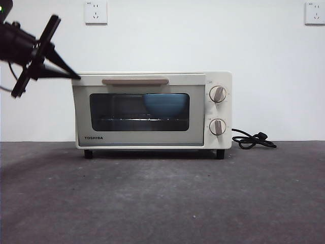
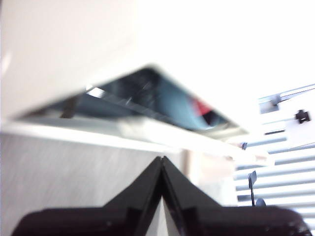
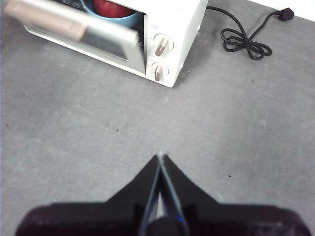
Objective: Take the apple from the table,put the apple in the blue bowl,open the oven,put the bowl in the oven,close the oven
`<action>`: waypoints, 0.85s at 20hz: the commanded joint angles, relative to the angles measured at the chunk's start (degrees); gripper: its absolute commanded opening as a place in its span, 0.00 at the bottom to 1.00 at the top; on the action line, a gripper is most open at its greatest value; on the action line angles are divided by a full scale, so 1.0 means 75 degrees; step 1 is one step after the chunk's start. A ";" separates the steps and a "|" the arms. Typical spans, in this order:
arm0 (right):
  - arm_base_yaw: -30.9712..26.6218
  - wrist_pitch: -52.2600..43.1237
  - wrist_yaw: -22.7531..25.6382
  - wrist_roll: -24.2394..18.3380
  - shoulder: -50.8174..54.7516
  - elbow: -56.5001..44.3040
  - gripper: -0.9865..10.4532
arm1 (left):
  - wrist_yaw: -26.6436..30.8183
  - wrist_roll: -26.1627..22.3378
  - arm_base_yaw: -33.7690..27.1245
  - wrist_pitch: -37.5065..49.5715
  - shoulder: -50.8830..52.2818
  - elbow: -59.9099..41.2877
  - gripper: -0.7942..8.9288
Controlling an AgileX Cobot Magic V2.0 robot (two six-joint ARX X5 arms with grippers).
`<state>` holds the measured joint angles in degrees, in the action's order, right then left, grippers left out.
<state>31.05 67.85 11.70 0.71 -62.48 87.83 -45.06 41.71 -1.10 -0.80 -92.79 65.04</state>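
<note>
the table (image 1: 162, 203) runs bare and dark grey across the foreground of the front view. beyond it the oven (image 1: 152, 110) stands on its black feet against the white wall, and its door looks almost shut from here. the right wrist view shows the door (image 3: 83, 37) tipped a little outward at the top, with a gap along its upper edge. the left wrist view is badly blurred but shows the same slit.

the blue bowl (image 1: 166, 103) sits inside the oven on the rack, toward the knob side. in the front view it is only a dim blue shape behind the dark glass, and its lower part is hard to make out. the apple (image 3: 112, 7) lies in the bowl. it is hidden in the front view, and shows only as a red patch cut off by the frame edge in the right wrist view and as a small red smear in the left wrist view.

the left gripper (image 1: 76, 77) reaches in from the upper side edge, its tip at the oven's top corner by the door, its two jaws pressed together on nothing. the right gripper (image 3: 160, 160) hangs above the bare table in front of the oven, also closed and empty.

the black cord (image 1: 252, 140) lies coiled on the table beside the oven, by the wall.
</note>
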 commanded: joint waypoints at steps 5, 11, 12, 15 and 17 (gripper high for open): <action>0.0003 0.0245 0.0801 0.0726 0.0038 -0.0064 0.08 | -0.0583 -0.0606 -0.0009 -0.0050 0.0192 0.0542 0.07; 0.0003 0.0143 0.1871 0.0909 0.1017 -0.0714 0.08 | 0.0632 -0.3281 -0.0114 -0.2247 0.2232 0.0542 0.07; 0.0003 -0.0038 0.2023 0.0903 0.1271 -0.1081 0.08 | 0.1035 -0.3762 -0.0114 -0.2553 0.2734 0.0542 0.07; 0.0003 -0.0038 0.2363 0.0924 0.1693 -0.1932 0.09 | 0.1932 -0.4893 -0.0114 -0.3512 0.4179 0.0542 0.08; 0.0003 0.0219 0.2363 0.0944 0.1652 -0.2098 0.09 | 0.2139 -0.5027 -0.0114 -0.4068 0.5082 0.0542 0.08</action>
<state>31.05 70.11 29.17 7.01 -50.17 72.66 -29.12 6.74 -1.83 -31.33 -54.76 69.28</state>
